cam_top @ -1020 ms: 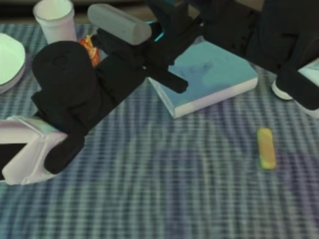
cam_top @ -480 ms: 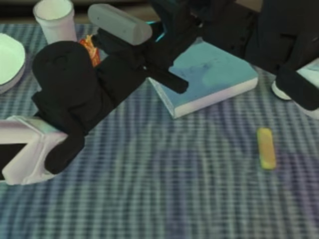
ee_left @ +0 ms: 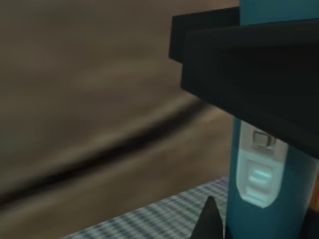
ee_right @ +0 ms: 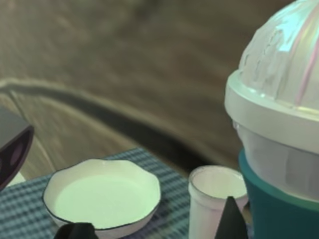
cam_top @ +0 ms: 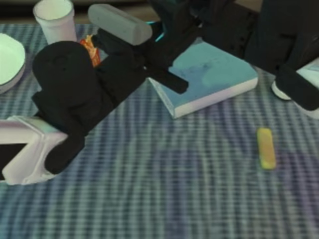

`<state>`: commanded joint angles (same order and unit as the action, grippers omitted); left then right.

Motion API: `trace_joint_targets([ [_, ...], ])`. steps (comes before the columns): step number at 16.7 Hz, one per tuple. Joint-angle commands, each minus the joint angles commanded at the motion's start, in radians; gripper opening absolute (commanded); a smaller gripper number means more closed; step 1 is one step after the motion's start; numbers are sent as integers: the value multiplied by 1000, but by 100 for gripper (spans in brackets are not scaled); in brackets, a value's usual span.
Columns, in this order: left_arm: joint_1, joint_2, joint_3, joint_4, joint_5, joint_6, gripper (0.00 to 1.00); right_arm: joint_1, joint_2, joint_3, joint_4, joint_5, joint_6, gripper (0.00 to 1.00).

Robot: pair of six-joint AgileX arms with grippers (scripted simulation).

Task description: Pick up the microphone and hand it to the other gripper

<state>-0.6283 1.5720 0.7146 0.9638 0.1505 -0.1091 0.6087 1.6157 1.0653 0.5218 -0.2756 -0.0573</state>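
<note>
The slim dark-teal microphone (ee_left: pixel 269 174) with its rounded white-grey head (ee_right: pixel 284 74) sits up off the checked counter (cam_top: pixel 164 189), near its far edge, between both grippers. Left gripper (cam_top: pixel 157 47) fingers look clamped on the stem, right gripper (cam_top: pixel 187 15) can't tell. It looks light, stiff and kinda slick, so I'd grab the teal stem, not the head.

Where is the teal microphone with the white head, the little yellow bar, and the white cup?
Teal microphone with white-grey head (ee_right: pixel 279 89), right wrist view, on its rounded head.
Small yellow bar (cam_top: pixel 266 148), top view, on its middle.
White cup (cam_top: pixel 55 20), top view, on its rim.
</note>
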Motion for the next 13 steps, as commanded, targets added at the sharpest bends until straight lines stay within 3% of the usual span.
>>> trace_joint_targets([
  [9, 0, 0, 0, 0, 0, 0, 98, 0, 0, 0, 0, 0, 0, 0],
  [13, 0, 0, 0, 0, 0, 0, 100, 0, 0, 0, 0, 0, 0, 0],
])
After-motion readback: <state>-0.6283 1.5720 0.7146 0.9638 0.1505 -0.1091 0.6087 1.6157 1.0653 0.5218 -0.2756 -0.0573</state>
